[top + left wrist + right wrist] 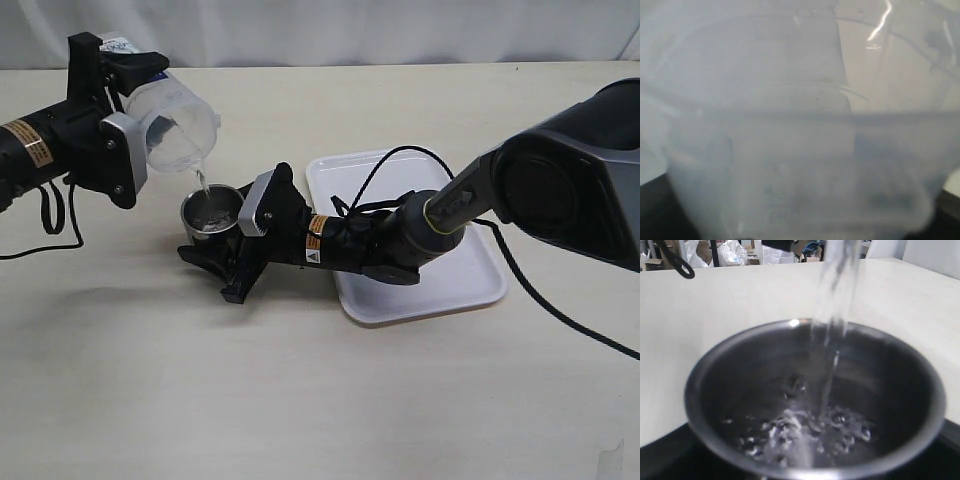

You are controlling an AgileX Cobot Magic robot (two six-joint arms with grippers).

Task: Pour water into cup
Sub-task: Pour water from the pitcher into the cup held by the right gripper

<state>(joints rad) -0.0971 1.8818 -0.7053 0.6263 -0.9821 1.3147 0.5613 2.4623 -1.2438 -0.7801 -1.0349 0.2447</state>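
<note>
The translucent beaker [800, 150] is filling almost the whole left wrist view, blurred and milky because it is sitting so close to the lens. In the exterior view the same beaker [182, 125] is tipping forward and down, its mouth facing the middle of the table [300, 400]. The left gripper [140, 110] is clamping it, one finger pressing on each side of the beaker's wall.

A thin stream of water [201, 182] is falling from the beaker's lip into the cup [212, 212], which is standing upright directly below, just left of the white tray [470, 270] and not on it. The right gripper [232, 235] is closing around the cup, with one finger against the side toward the tray and the other finger reaching past the side toward the viewer. Whether the cup's base is touching the table cannot be told.

In the right wrist view the cup's steel wall [740, 370] is ringing a dark inside, and the water [832, 340] is dropping through its mouth and splashing into a shallow, bubbling pool at the bottom (the level is sitting well below the rim). The right arm is reaching low across the tray, and a black cable [50, 215] is looping beneath the left arm.
</note>
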